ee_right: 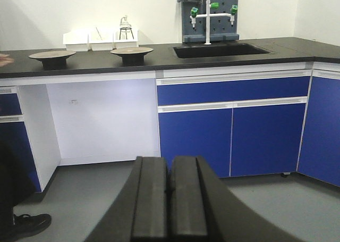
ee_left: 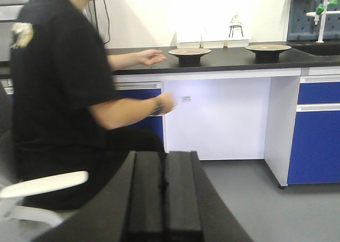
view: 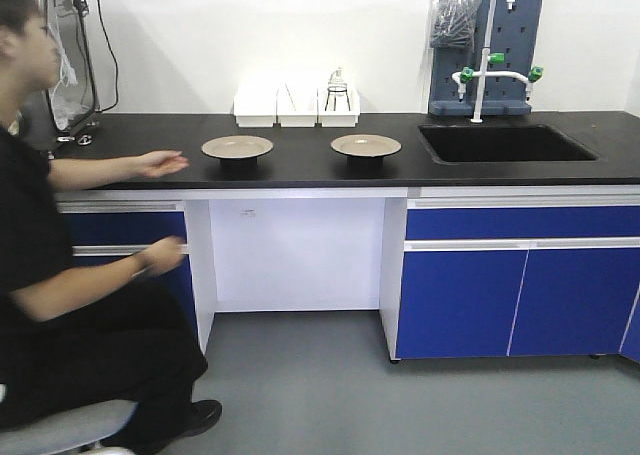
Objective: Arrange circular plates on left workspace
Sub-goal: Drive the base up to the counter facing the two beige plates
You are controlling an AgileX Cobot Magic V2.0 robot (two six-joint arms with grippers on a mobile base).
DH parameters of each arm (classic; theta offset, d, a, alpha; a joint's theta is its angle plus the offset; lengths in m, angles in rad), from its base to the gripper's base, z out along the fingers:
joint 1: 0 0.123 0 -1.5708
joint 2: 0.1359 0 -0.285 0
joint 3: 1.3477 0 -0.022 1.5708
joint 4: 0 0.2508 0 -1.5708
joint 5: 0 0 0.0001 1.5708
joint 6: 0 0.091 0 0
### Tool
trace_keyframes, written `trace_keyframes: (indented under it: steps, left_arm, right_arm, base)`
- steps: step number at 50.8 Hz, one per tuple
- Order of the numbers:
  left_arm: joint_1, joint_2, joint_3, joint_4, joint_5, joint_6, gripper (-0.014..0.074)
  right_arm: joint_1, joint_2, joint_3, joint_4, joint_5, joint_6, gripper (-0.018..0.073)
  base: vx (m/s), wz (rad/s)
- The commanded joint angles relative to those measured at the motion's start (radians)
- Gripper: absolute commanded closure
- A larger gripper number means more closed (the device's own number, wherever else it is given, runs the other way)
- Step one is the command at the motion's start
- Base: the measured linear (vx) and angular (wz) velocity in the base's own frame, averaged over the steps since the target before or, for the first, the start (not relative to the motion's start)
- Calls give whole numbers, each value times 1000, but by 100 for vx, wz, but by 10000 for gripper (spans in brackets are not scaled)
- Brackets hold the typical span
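A round glossy beige-tan plate (view: 237,147) and its twin (view: 366,145) stood apart on the matte black counter (view: 300,165). The left end effector (ee_left: 163,199) and right end effector (ee_right: 170,199) were closed, empty, well away. Judged pre-approach; next: advance, open, grasp a rim.

Front cam gives me the countertop (view: 300,167) head-on from slightly above, both wrist cams sit lower, and all three share the plates (view: 237,147).
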Motion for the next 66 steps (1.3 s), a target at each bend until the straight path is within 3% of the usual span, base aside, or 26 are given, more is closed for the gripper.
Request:
trace_keyframes:
  steps: [1,40,66]
  left_arm:
    - [3,-14,20,-1,-80,-8,596]
    - [3,-14,20,-1,-80,-8,596]
    - [3,-14,20,-1,-80,-8,596]
  right_arm:
    - [-4,-8,18,-8,-80,-2,560]
    - [-4,-8,18,-8,-80,-2,560]
    - [-4,-8,18,-8,-80,-2,560]
  base:
    - [0,0]
    - [1,1]
    - [23,-4]
